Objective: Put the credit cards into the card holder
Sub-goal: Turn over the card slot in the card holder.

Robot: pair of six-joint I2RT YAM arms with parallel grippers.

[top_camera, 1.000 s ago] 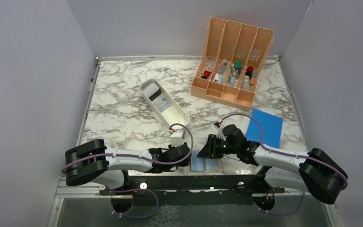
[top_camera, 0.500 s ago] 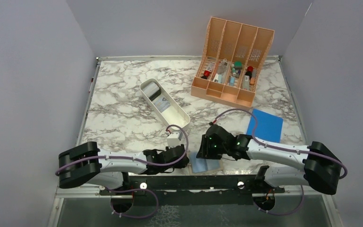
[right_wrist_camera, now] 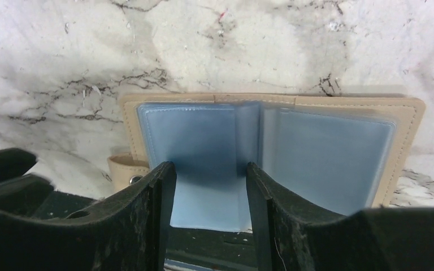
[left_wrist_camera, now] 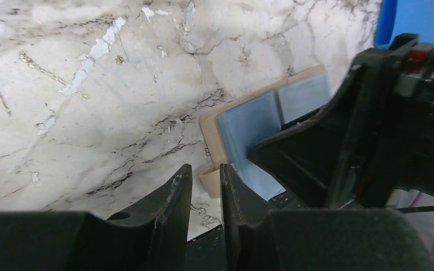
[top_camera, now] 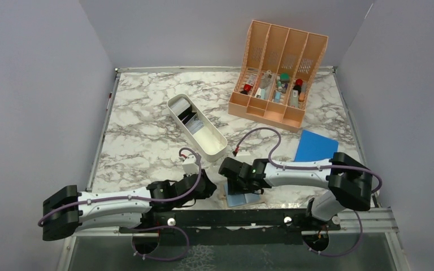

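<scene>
marble tabletop (top_camera: 141, 141), grey walls (top_camera: 34, 84): card holder (right_wrist_camera: 339, 141) lies open at the near edge. right gripper (right_wrist_camera: 210, 169) hangs over it, jaws wide; left gripper (left_wrist_camera: 203, 172) narrow, empty, beside its snap tab (right_wrist_camera: 129, 172). only overhead shows credit cards (top_camera: 191, 120) in the white tray (top_camera: 215, 148).

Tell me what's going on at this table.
The card holder lies open, pockets up, at the near edge of the table. The right gripper hangs just over it with open jaws, holding nothing. The left gripper sits by its snap tab, jaws narrowly apart and empty. The credit cards appear to be in the white tray; no pocket shows one.
</scene>
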